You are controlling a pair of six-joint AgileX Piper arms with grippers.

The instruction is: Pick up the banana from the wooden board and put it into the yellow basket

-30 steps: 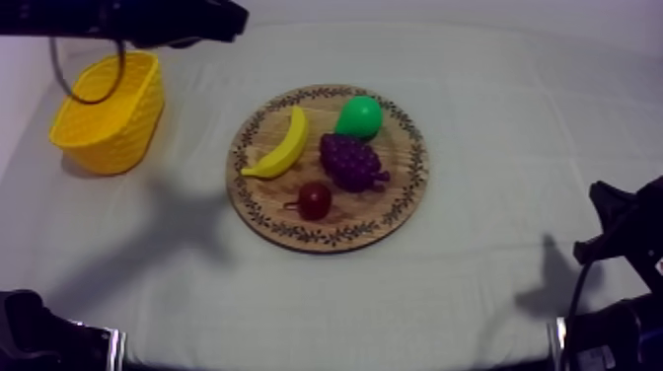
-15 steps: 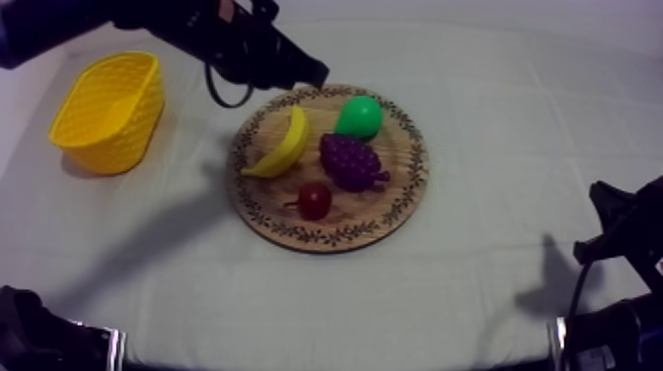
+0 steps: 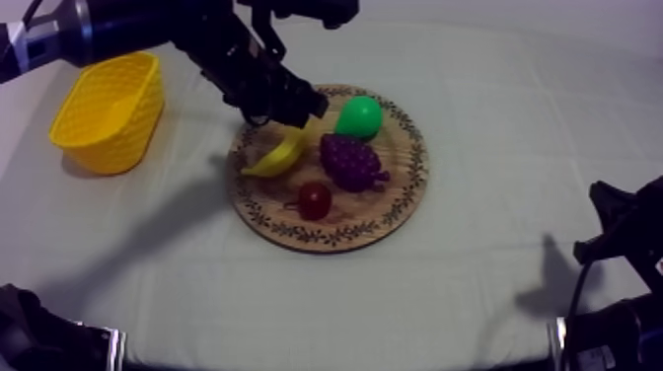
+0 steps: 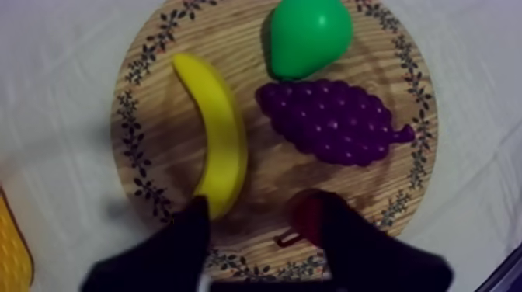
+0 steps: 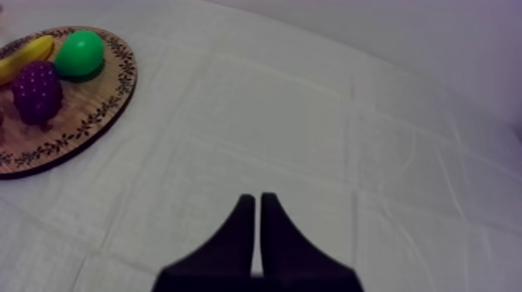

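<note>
The yellow banana (image 3: 274, 158) lies on the left half of the round wooden board (image 3: 395, 202), beside the grapes (image 3: 351, 161). My left gripper (image 3: 301, 107) hangs over the banana's far end, and its arm comes in from the upper left. In the left wrist view the banana (image 4: 221, 132) lies along the board (image 4: 155, 144), and the left gripper (image 4: 264, 206) stands open above its near tip with nothing between the fingers. The yellow basket (image 3: 107, 109) stands at the far left. My right gripper (image 5: 257, 198) is shut on nothing over bare cloth.
A green pear (image 3: 358, 116) and a small red fruit (image 3: 314, 200) share the board with the grapes. The red fruit (image 4: 304, 216) is partly behind one left finger. My right arm (image 3: 622, 232) rests at the lower right. Bare cloth lies between board and basket.
My left arm has come down over the banana. Its fingers have opened. The right arm and the fruit have not moved.
</note>
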